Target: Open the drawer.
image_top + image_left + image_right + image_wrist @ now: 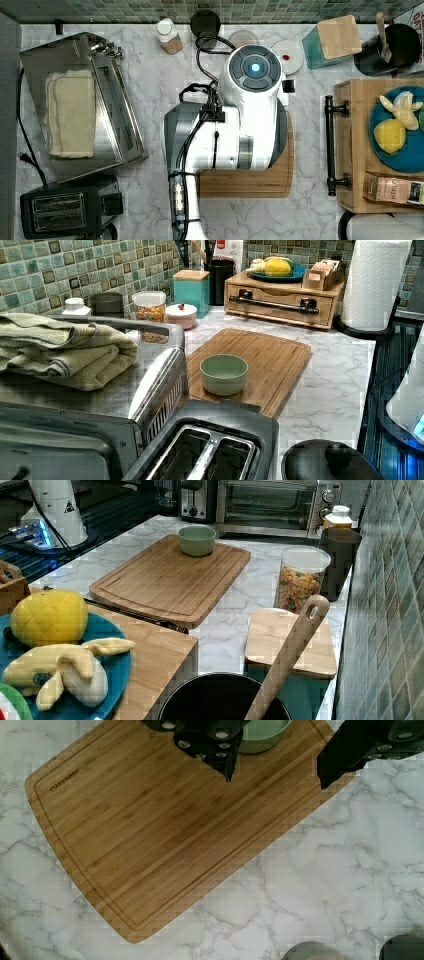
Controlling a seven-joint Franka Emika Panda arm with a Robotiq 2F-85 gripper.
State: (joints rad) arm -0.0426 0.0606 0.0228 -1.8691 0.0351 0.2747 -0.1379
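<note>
The arm (235,120) hangs over the board (250,182), wrist pointing down. Its gripper (275,775) is partly open, empty, above the board's edge. The drawer (280,307) sits shut beneath the plate (295,274), well apart.

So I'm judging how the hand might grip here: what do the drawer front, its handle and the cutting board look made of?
The drawer front looks like light unpainted wood with a smooth matte face. Its handle looks like dark metal, going by the slim black bar on two posts with a faint sheen. The cutting board looks like bamboo or similar striped wood, given its fine parallel grain and routed edge groove.
</note>
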